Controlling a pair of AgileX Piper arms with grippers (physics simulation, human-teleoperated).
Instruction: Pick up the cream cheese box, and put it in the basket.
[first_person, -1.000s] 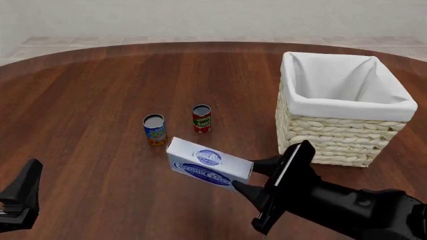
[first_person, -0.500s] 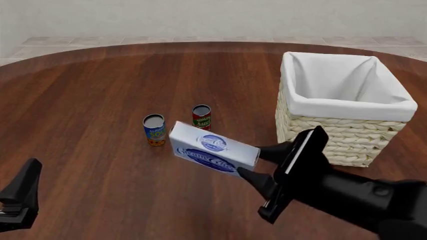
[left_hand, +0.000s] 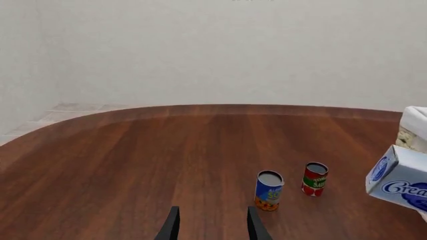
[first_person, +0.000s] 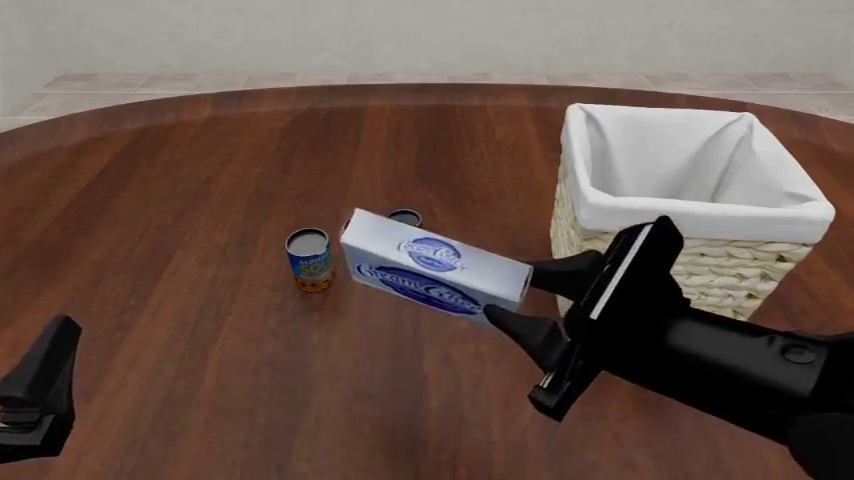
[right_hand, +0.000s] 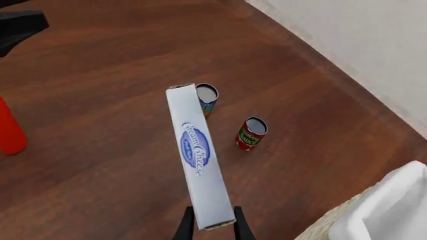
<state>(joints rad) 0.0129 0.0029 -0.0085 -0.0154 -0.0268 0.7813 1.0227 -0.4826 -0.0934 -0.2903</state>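
Observation:
The cream cheese box (first_person: 434, 262), a white carton with blue oval logos, hangs tilted above the table in my right gripper (first_person: 527, 298), which is shut on its right end. In the right wrist view the box (right_hand: 199, 160) runs lengthwise out from the gripper (right_hand: 211, 214). The basket (first_person: 694, 208), pale wicker with a white lining, stands just right of the box, behind my right arm. The box's end also shows in the left wrist view (left_hand: 400, 177). My left gripper (first_person: 40, 390) is open and empty low at the near left, its fingers (left_hand: 253, 226) apart.
A blue can (first_person: 310, 260) stands on the table left of the box. A red can (first_person: 403, 215) is mostly hidden behind the box; it shows whole in the left wrist view (left_hand: 315, 178). A red object (right_hand: 10, 130) stands at the edge of the right wrist view.
My right gripper has lifted the cream cheese box up and to the right, toward the basket. The box now covers most of the red can. The left arm has not moved.

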